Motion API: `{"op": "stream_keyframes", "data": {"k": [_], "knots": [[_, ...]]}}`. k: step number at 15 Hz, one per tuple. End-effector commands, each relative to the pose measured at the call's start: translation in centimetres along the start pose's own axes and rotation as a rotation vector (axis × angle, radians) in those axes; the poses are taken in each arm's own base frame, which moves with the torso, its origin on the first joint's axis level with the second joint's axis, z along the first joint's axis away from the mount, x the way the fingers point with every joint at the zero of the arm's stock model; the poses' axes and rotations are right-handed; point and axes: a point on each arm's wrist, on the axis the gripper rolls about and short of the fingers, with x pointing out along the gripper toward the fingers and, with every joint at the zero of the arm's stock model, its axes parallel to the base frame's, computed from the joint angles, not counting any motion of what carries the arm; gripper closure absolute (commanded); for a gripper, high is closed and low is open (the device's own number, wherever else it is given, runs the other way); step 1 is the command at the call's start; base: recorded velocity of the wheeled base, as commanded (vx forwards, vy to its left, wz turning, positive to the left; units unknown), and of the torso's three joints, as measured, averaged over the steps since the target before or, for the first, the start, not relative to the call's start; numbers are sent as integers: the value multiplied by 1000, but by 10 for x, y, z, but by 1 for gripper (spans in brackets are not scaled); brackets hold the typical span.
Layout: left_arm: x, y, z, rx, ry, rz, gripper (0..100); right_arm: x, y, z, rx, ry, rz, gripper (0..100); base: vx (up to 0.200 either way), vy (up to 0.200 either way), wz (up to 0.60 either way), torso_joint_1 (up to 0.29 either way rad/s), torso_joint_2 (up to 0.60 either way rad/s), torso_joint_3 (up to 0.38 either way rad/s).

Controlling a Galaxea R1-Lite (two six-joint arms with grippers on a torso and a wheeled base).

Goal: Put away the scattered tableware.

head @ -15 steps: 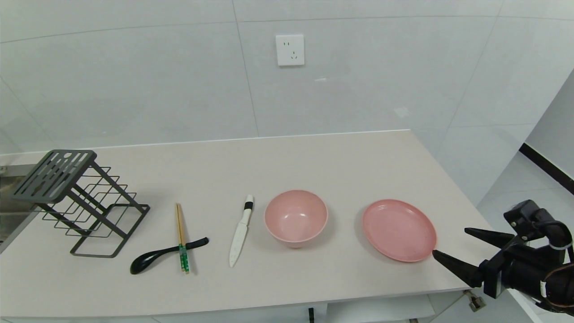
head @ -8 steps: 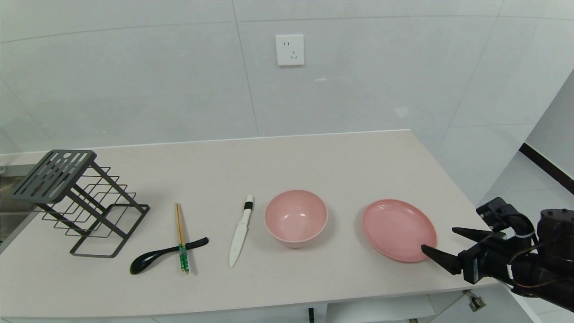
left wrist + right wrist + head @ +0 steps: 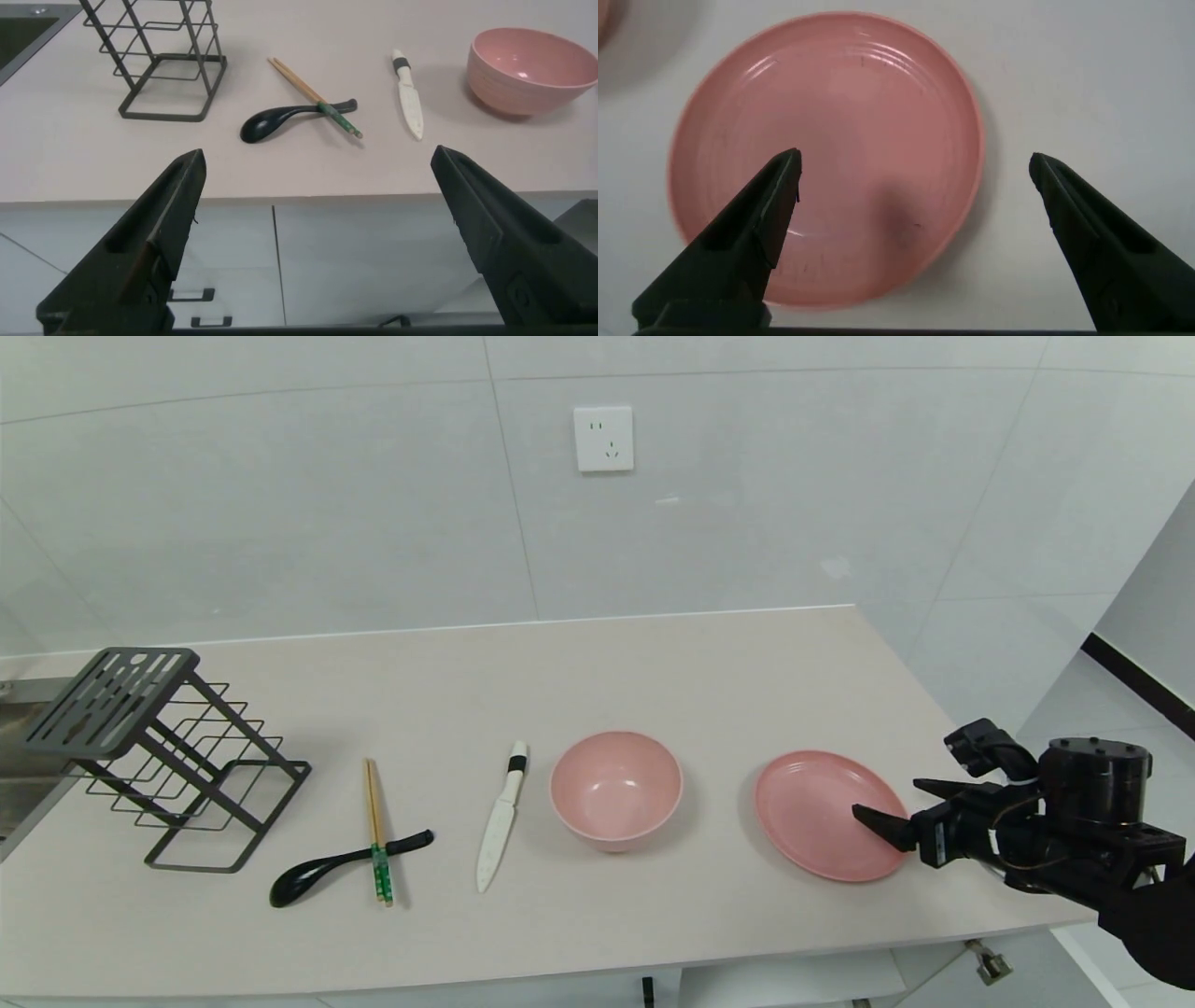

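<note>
The pink plate (image 3: 822, 812) lies at the right end of the bench (image 3: 700, 681), right of the pink bowl (image 3: 614, 786). The right gripper (image 3: 885, 798) hangs over the plate's right rim, jaws spread wide. One finger covers part of the plate and the other stands past the rim; whether either touches cannot be told. In the right wrist view that gripper (image 3: 915, 159) hides some of the plate (image 3: 831, 140). The left gripper (image 3: 318, 154), jaws also wide, sits off the bench's front edge. Beyond it, the chopsticks (image 3: 313, 84) cross the black spoon (image 3: 280, 119), with the knife (image 3: 407, 82) alongside. The rack (image 3: 159, 47) and bowl (image 3: 531, 67) are cut off there.
</note>
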Motion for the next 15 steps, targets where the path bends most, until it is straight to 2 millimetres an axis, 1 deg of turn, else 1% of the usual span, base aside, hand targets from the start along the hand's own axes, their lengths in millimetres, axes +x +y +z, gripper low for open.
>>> {"op": "stream_keyframes", "data": {"k": [1,4,7,10,15], "knots": [[0,0,0,-1,1,1,0,13,-3,-10,5,18,3,0,0,0,0,0,0,0],[0,0,0,-1,1,1,0,17,-3,-13,8,22,10,0,0,0,0,0,0,0],[0,0,0,-1,1,1,0,25,-6,-12,6,12,8,0,0,0,0,0,0,0],[0,0,0,-1,1,1,0,31,-6,-17,12,28,12,0,0,0,0,0,0,0],[0,0,0,-2,1,1,0,32,-5,-18,7,14,16,0,0,0,0,0,0,0]]}}
